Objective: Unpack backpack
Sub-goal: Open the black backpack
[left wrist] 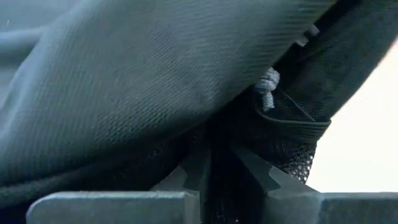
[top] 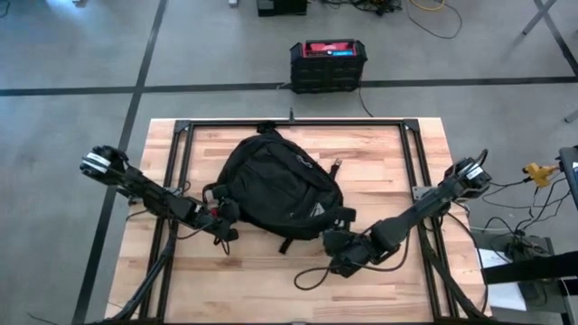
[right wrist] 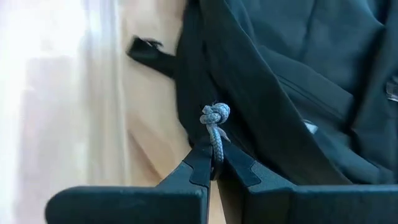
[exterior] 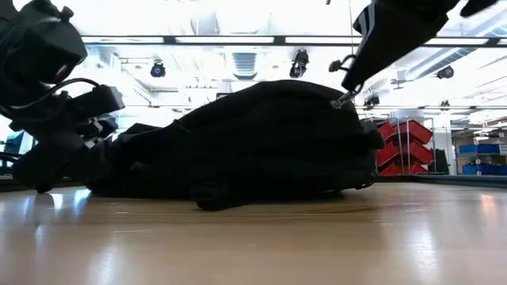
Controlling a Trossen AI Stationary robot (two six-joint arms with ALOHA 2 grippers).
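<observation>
The black backpack [top: 280,185] lies flat on its back in the middle of the wooden table, seen in the low view as a dark mound [exterior: 261,142]. My left gripper [top: 223,219] is at the pack's left near side, shut on dark fabric [left wrist: 214,177]. A grey knotted cord [left wrist: 268,87] hangs just beyond its fingers. My right gripper [top: 337,242] is at the pack's right near corner, shut on another grey knotted zip cord [right wrist: 215,134]. My left gripper pinches dark backpack fabric [left wrist: 217,155] between its two fingers, beside a mesh pocket edge [left wrist: 292,124]. It comes in low from the table's left. One layer or several, I cannot tell. The pack rests on the table. My right gripper pinches the grey zip cord just below its knot [right wrist: 217,155] between its fingertips. The knot [right wrist: 215,115] sticks out past the tips. The fingers slant down from the table's right [exterior: 346,93]. The pack stays on the table.
A black metal frame [top: 411,153] runs around the table top. A black cable of my right arm curls on the wood near the front edge. A black box with a red top [top: 327,65] stands on the floor beyond the far edge.
</observation>
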